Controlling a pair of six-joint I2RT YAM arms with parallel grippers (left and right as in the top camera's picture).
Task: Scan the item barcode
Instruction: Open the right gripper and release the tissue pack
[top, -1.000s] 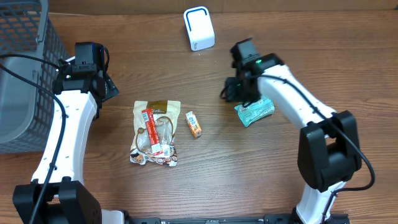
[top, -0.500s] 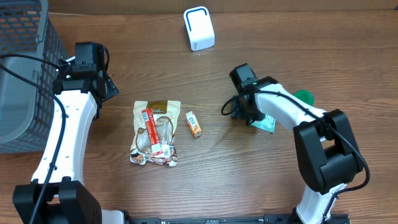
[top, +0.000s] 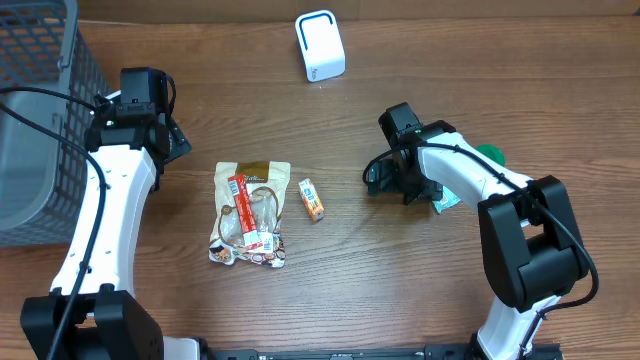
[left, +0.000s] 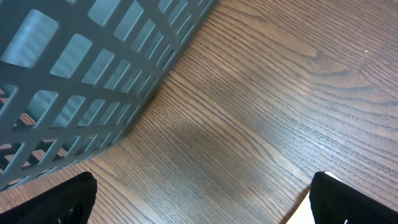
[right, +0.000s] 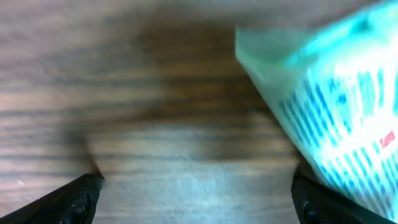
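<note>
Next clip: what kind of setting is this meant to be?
Probably a mock shop checkout on a wooden table: a grey plastic mesh basket at the left, a white boxy device, perhaps the barcode scanner, and packaged goods like a brown-topped snack pouch.

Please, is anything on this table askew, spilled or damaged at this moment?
Nothing is spilled or visibly damaged. Only the teal plastic packet looks odd: it lies slanted on the wooden table beside the open right gripper, partly under that arm, away from the white box-shaped scanner.

No legible text; blurred blue print on the green packet (right: 336, 112), unreadable label on the snack bag (top: 250, 215).
</note>
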